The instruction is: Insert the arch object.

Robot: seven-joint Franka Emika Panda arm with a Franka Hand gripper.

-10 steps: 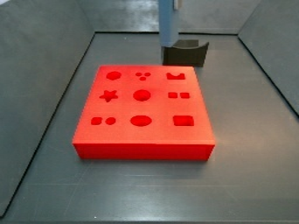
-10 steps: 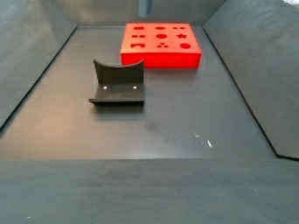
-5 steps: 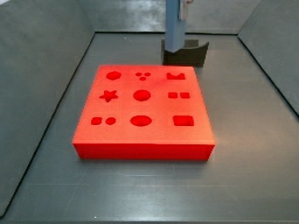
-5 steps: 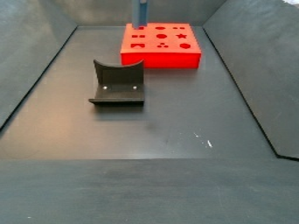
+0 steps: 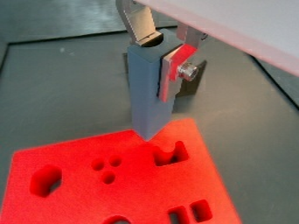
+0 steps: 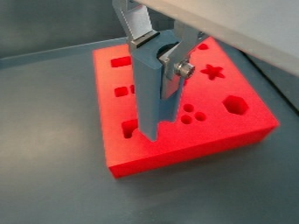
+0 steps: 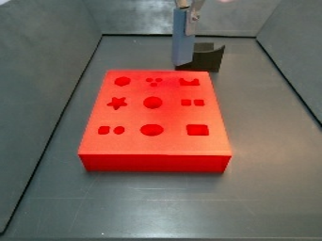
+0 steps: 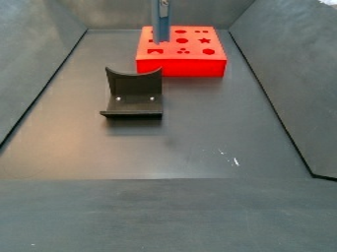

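Between the two silver fingers (image 5: 142, 26) of the gripper (image 5: 162, 39) sits the arch object (image 5: 149, 92), a slate grey-blue block hanging upright with its long axis vertical. In both wrist views the plates press against its upper end from either side, so the gripper (image 6: 158, 45) is clamped on the piece. The lower end of the arch object (image 6: 152, 105) hangs above the red board (image 6: 239, 131), close to a notched hole near one board edge; contact between the piece and the board cannot be confirmed.

In a side view, the arch object (image 7: 183, 42) appears at 12 o'clock from the centre of the red board (image 7: 151, 155), above the board's far edge, with the gripper (image 7: 186, 8) at the top of the frame. The fixture (image 7: 205, 56) stands on the floor just behind the board, at roughly 1 o'clock from the board's centre, partly hidden by the hanging piece.

In a side view from the opposite end, the arch object (image 8: 162, 20) hangs above the near left part of the red board (image 8: 184, 67). The fixture (image 8: 132, 94) stands at about 7 o'clock from the board, apart from it, on the dark floor (image 8: 198, 138).

The board's top face carries several rows of shaped holes, including a star, circles and rectangles.
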